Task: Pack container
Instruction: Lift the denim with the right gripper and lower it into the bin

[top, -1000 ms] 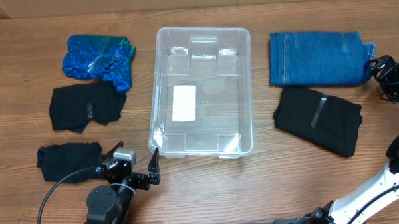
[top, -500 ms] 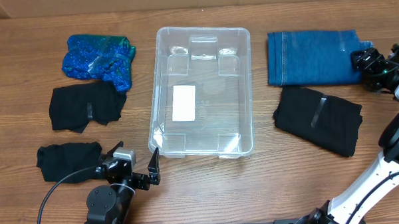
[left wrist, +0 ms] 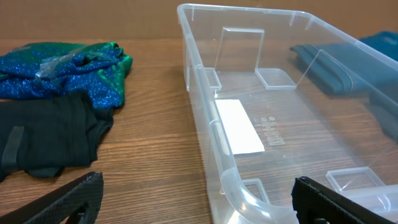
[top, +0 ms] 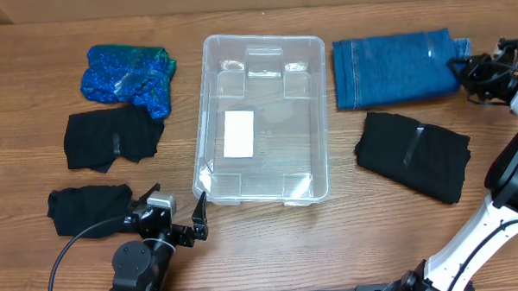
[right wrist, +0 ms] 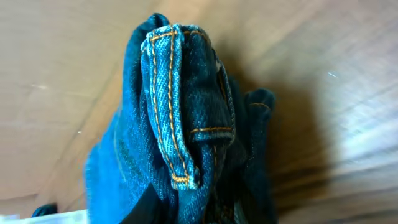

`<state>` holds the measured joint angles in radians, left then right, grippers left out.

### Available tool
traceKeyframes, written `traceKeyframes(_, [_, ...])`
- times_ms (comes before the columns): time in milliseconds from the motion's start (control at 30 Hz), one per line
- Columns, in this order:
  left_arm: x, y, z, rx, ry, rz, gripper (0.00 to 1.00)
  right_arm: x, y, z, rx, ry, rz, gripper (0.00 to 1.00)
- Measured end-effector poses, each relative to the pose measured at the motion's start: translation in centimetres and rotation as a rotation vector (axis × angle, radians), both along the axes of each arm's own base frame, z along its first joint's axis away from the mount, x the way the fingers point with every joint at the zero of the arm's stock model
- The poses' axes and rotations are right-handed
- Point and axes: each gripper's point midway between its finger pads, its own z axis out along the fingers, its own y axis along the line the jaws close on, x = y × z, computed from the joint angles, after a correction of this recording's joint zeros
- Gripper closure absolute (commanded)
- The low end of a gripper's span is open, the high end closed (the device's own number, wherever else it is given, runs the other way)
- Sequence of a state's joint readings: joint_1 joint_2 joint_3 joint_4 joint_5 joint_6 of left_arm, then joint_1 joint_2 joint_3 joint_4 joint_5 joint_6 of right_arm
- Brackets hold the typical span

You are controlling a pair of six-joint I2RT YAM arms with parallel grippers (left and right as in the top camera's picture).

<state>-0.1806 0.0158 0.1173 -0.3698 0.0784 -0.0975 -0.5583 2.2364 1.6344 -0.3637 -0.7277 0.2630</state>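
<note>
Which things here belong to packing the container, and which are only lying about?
Job: clear plastic container; folded jeans; right gripper, on the jeans' edge.
Lying about, untouched: blue sequined cloth; black garment upper left; black garment lower left; black garment right; open left gripper.

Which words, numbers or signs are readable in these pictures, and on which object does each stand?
None can be read.
White label on the container bottom: looks blank.
Faint raised marks beside it: too blurred to read.
</note>
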Motion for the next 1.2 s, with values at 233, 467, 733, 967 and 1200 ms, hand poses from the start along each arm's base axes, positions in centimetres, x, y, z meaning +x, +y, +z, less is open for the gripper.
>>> traceKeyframes(233, [0.0,0.0,0.0,0.000,0.000,0.000,0.00,0.4,2.7,18.9,-0.148,-0.410,0.091,0.96])
traceKeyframes(467, [0.0,0.0,0.0,0.000,0.000,0.000,0.00,-2.1,12.5,31.9,-0.012,-0.675,0.422,0.96])
traceKeyframes(733, [0.0,0.0,0.0,0.000,0.000,0.000,0.00,-10.3,30.4,37.2,0.201,-0.777,1.063,0.96])
traceKeyframes(967, [0.0,0.0,0.0,0.000,-0.001,0.000,0.00,-10.2,36.8,34.1,0.255,-0.594,1.024,0.96])
traceKeyframes(1200, [0.0,0.0,0.0,0.000,0.000,0.000,0.00,-9.4,36.9,24.8,-0.091,-0.353,0.916,0.97])
